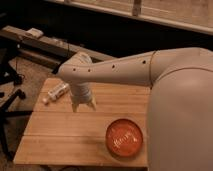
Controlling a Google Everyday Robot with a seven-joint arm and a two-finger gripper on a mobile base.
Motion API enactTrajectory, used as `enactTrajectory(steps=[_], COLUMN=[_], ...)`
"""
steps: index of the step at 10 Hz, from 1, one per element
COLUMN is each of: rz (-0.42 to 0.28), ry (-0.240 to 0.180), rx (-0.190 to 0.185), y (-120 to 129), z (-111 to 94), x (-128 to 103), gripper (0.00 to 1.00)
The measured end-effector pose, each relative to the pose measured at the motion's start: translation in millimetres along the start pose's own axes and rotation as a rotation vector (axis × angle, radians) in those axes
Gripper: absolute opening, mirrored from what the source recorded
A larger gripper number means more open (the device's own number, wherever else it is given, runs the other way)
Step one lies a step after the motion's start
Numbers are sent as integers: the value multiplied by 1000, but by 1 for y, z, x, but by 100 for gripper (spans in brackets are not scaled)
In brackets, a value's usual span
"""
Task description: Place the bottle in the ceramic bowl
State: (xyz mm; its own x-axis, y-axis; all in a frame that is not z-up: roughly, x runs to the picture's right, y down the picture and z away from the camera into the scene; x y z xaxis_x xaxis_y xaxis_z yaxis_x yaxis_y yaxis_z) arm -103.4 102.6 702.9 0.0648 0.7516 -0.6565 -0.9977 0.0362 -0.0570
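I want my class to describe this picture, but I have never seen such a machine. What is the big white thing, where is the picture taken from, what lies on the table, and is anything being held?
The big white shape is a robot's single arm, reaching in from the right. It ends in a two-finger gripper, pointing down over the wooden slatted table. The fingers stand apart and hold nothing.

There is only one view, looking down on the table from above. Where the camera is mounted cannot be told.

Two things lie on the table. A small pale plastic bottle with a white cap lies on its side near the far left corner, left of the gripper and apart from it. A round, shallow, glossy orange-red ceramic bowl sits near the front right, with no bottle in it yet.
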Motion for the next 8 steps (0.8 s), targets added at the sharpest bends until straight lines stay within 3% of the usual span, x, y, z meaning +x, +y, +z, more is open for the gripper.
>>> enactTrajectory(steps=[2,4,8], rz=[-1,-35,-59], ry=[1,0,-6], rx=[2,41,105], y=[0,12,63], z=[1,9,45], x=[-1,-10,-61], gripper=[65,65,65])
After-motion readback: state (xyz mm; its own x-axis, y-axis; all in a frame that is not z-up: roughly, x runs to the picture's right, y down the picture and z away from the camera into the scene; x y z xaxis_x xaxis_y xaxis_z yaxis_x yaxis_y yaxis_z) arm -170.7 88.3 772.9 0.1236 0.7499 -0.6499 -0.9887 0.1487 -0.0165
